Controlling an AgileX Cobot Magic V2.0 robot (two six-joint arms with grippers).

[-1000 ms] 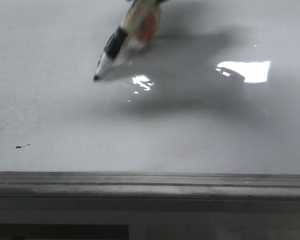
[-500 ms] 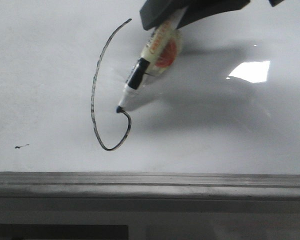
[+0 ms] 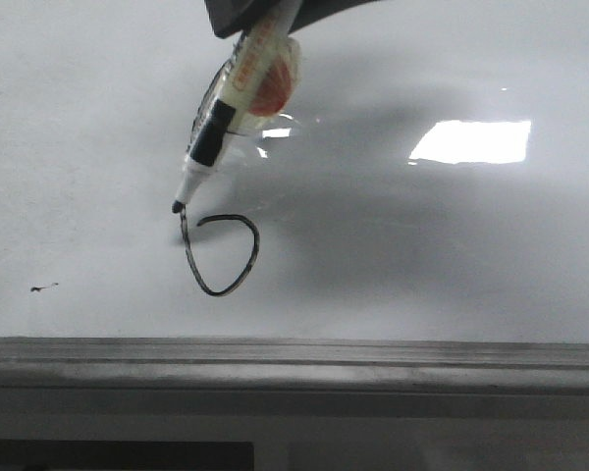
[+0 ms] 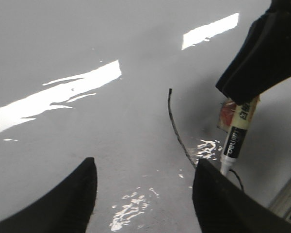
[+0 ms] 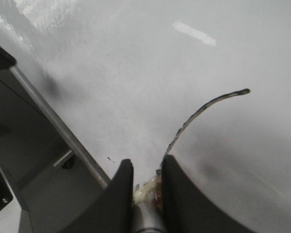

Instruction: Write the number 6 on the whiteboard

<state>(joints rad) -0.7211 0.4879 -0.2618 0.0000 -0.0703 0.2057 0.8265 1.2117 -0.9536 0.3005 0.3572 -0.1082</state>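
Note:
The number 6 (image 3: 238, 257) is a thin black line on the whiteboard (image 3: 422, 265). Its small loop shows low on the board, and the marker hides most of the stem. My right gripper (image 3: 260, 22) is shut on the marker (image 3: 231, 98), whose black tip is just off the board at the stem beside the loop's top. In the right wrist view the gripper (image 5: 146, 180) pinches the marker (image 5: 148, 196), with the curved stem (image 5: 203, 109) beyond it. My left gripper (image 4: 143, 194) is open and empty over the board, next to the stem (image 4: 174, 124) and marker (image 4: 236, 141).
A grey metal tray strip (image 3: 294, 363) edges the board's near side and also shows in the right wrist view (image 5: 58, 127). A tiny black smudge (image 3: 44, 287) lies on the board left of the 6. Bright light reflections (image 3: 471, 140) sit on the board.
The 6 has appeared on the board within the last second. In the last half second the marker tip moved left across the loop's top to the stem.

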